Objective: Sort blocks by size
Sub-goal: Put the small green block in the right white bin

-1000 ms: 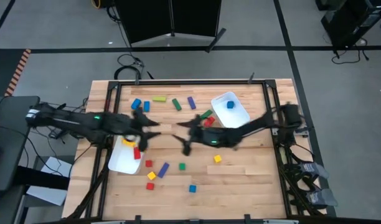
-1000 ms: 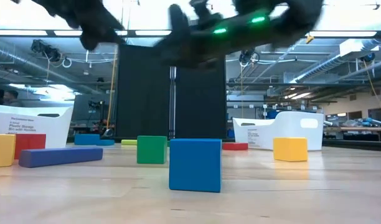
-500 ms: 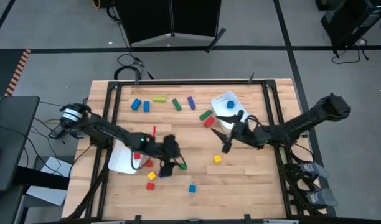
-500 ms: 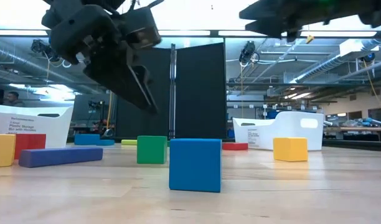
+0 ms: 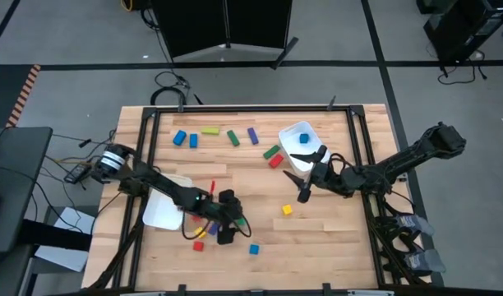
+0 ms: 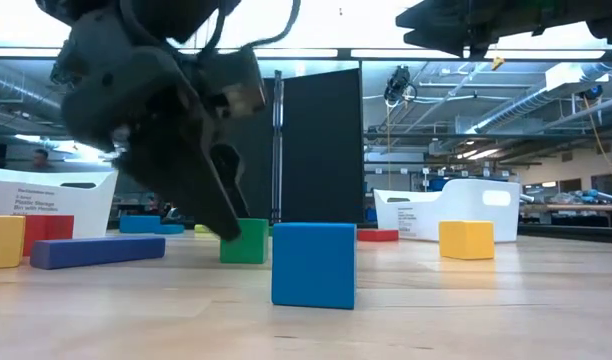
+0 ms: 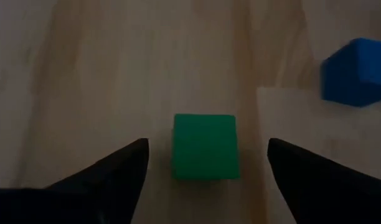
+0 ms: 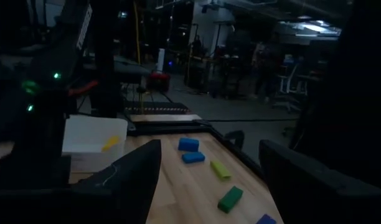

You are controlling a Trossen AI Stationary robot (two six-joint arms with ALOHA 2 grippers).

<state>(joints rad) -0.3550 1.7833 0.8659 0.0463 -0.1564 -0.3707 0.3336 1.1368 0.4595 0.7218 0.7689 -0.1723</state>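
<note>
Small wooden blocks lie scattered on the table. My left gripper (image 5: 233,224) is open and low over a green cube (image 7: 205,148), which stands on the table between its two fingers (image 7: 116,171) without touching them. In the low view one finger (image 6: 218,205) stands in front of that cube (image 6: 248,241). A blue cube (image 5: 254,248) lies nearer the table's near edge and shows in the left wrist view (image 7: 355,71). My right gripper (image 5: 302,196) hangs open and empty right of centre, above a yellow cube (image 5: 287,210).
A white tray (image 5: 159,215) lies under the left arm, and another (image 5: 294,136) at the far right holds a blue cube. Blue, yellow, green and purple blocks (image 5: 209,131) line the far side. A purple bar (image 6: 94,250) and red and yellow cubes (image 5: 200,239) lie left of the gripper.
My left gripper has swung from the table's middle toward the near edge and come down over the green cube, fingers open. My right gripper has drawn back from the middle toward the table's right edge and now holds still. No block has moved.
</note>
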